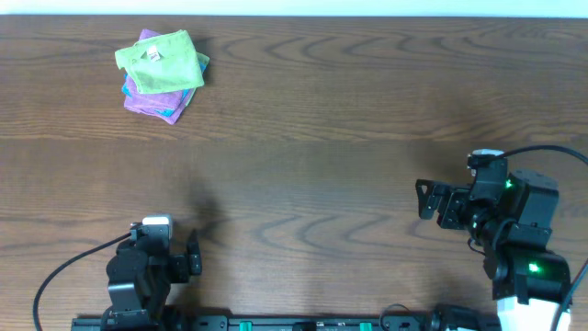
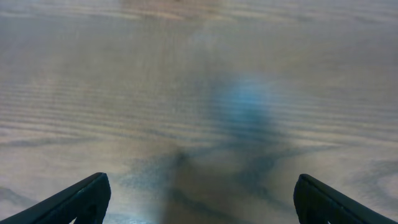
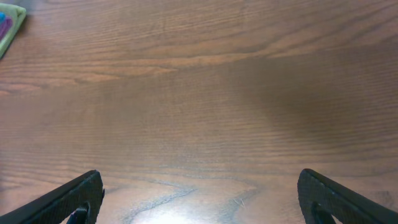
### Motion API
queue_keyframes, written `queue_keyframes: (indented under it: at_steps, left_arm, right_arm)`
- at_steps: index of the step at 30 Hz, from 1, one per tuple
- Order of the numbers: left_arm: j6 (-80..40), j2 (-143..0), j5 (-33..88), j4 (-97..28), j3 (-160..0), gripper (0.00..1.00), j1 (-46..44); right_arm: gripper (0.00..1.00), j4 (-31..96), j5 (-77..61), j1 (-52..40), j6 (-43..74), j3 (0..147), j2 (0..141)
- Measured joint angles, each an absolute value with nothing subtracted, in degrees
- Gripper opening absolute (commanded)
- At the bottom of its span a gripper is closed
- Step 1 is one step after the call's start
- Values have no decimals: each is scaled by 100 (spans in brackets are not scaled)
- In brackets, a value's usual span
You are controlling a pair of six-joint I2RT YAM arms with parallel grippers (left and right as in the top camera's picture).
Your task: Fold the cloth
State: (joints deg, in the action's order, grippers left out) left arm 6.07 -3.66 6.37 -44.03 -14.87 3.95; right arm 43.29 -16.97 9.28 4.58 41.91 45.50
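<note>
A small stack of folded cloths (image 1: 162,74) lies at the far left of the wooden table: a green one on top, a blue and a purple one beneath. Its green edge shows at the top left corner of the right wrist view (image 3: 9,26). My left gripper (image 1: 194,253) is open and empty near the front edge, far from the stack; its fingers frame bare wood in the left wrist view (image 2: 199,199). My right gripper (image 1: 424,200) is open and empty at the right side, its fingers over bare wood in the right wrist view (image 3: 199,199).
The brown wooden table (image 1: 312,138) fills the view. Both arm bases and cables stand at the front edge.
</note>
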Motion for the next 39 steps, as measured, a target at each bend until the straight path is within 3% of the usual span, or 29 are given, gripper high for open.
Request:
queue_keyframes:
  at_steps: [39]
  left_arm:
    - [777,-357,576,-4407,-1133,95,395]
  right_arm:
    - [99,4327,-1697,928,458,4191,4550]
